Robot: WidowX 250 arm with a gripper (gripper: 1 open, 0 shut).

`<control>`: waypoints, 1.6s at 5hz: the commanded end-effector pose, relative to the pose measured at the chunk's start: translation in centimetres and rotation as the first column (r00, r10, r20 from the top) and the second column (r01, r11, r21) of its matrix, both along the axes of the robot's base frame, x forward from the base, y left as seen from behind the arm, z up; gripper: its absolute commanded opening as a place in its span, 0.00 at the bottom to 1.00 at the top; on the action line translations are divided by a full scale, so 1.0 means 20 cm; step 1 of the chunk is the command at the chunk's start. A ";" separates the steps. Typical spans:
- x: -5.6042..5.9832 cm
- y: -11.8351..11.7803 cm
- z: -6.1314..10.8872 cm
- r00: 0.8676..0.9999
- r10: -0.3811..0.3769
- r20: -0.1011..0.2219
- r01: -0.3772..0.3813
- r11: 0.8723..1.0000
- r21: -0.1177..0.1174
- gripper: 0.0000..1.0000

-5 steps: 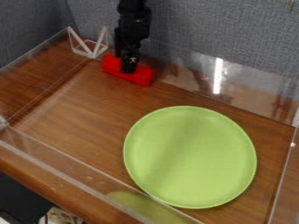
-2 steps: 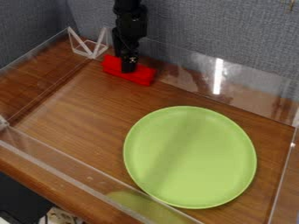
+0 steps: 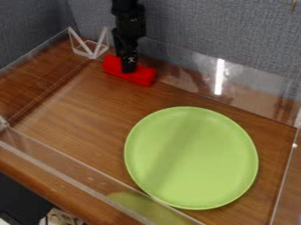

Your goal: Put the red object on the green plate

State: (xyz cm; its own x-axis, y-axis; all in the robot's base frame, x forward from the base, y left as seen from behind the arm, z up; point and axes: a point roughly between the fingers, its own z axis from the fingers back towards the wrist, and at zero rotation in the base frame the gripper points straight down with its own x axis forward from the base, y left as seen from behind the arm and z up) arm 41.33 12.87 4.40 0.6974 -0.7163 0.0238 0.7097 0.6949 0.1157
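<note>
The red object (image 3: 130, 72) is a bright red block lying on the wooden table at the back left, near the grey wall. My black gripper (image 3: 129, 61) points straight down onto its middle, with the fingertips at the block's top. The jaws look open, straddling the block, though the small view hides exactly how they meet it. The green plate (image 3: 192, 156) lies flat at the front right, well apart from the block and with nothing on it.
Clear acrylic walls (image 3: 235, 79) ring the wooden table (image 3: 70, 105). A small wire stand (image 3: 84, 41) sits in the back left corner, just left of the gripper. A grey padded wall stands behind.
The gripper has barely shifted, a touch to the left over the red block. The block and the plate have not moved.
</note>
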 end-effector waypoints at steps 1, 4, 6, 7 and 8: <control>-0.03 0.08 -0.11 1.000 -0.003 -0.013 0.003 1.000 -0.010 1.00; -0.05 0.07 -0.19 0.995 -0.100 -0.021 0.099 0.994 -0.054 1.00; -0.06 0.06 -0.23 0.984 -0.177 -0.028 0.174 0.981 -0.082 1.00; -0.06 0.09 -0.23 0.984 -0.176 -0.032 0.173 0.981 -0.089 0.00; -0.06 0.12 -0.22 0.984 -0.176 -0.033 0.172 0.981 -0.094 0.00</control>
State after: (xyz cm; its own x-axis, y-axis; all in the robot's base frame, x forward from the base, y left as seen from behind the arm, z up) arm 41.08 14.15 3.86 0.5376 -0.8385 0.0892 0.8333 0.5445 0.0956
